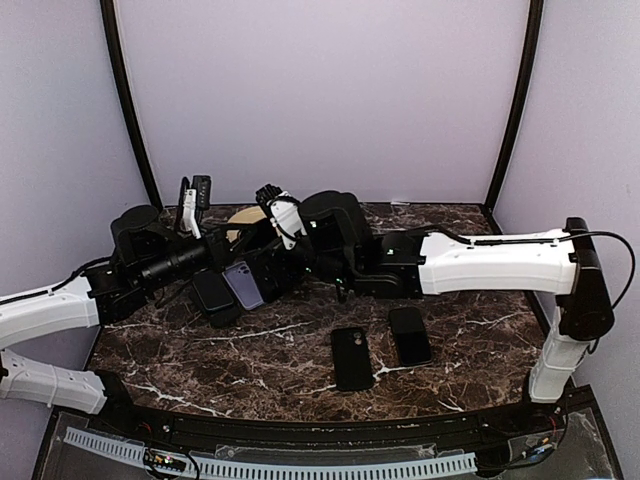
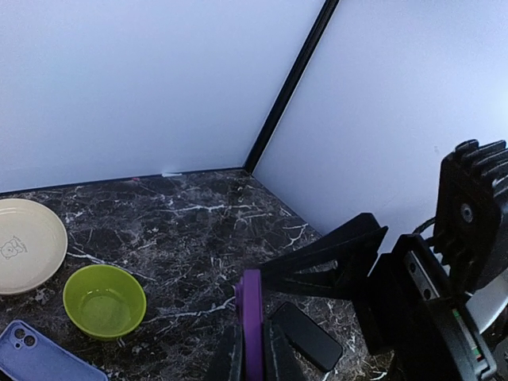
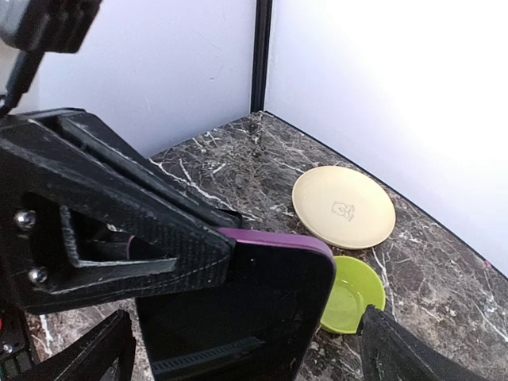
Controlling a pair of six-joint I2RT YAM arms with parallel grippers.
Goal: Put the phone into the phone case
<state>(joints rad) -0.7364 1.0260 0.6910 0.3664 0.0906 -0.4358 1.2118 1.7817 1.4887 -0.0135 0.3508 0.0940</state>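
Note:
My left gripper [image 2: 252, 343] is shut on the edge of a purple-rimmed cased phone [image 2: 252, 305], held upright above the table. In the right wrist view its dark glossy face [image 3: 238, 317] fills the purple rim. My right gripper [image 3: 250, 353] is open, with one finger on either side of it. The pale lavender-blue phone case [image 2: 36, 359] lies flat at the lower left of the left wrist view. It also shows between the two wrists in the top view [image 1: 243, 283], beside a black phone [image 1: 212, 292].
Two more black phones [image 1: 352, 357] [image 1: 410, 335] lie on the marble table in front of the right arm. Another phone [image 2: 305, 335] lies below the right finger. A cream plate [image 2: 24, 242] and a green bowl [image 2: 105, 300] stand near the back wall.

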